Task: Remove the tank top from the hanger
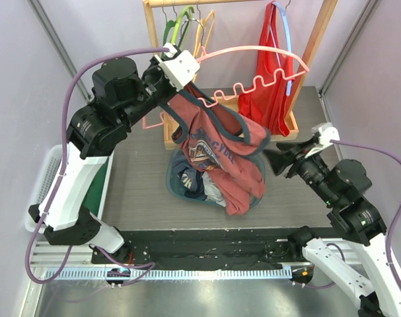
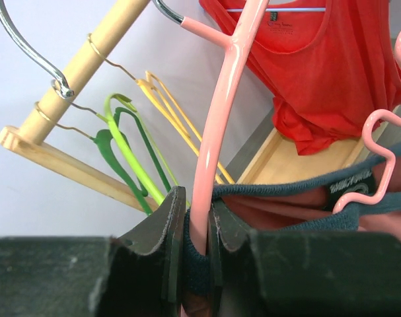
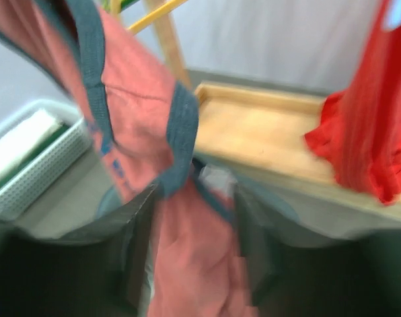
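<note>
The faded red tank top (image 1: 217, 155) with blue trim hangs crumpled from a pink hanger (image 1: 253, 49), which is tilted in the air in front of the rack. My left gripper (image 1: 177, 66) is shut on the hanger's pink arm (image 2: 217, 119), and a blue strap is pinched in with it (image 2: 197, 224). From the right, my right gripper (image 1: 269, 158) reaches the shirt's side. In the blurred right wrist view its fingers (image 3: 137, 231) stand apart. The tank top's cloth (image 3: 187, 264) hangs loosely between them, so this gripper (image 3: 193, 218) is open.
Behind stands a wooden rack (image 1: 316, 39) with green hangers (image 2: 127, 152), yellow hangers (image 2: 167, 112) and a bright red top (image 1: 273, 86) on a blue hanger. Below the shirt sits a basket of clothes (image 1: 187, 191). A white tray (image 1: 45, 178) lies at the left.
</note>
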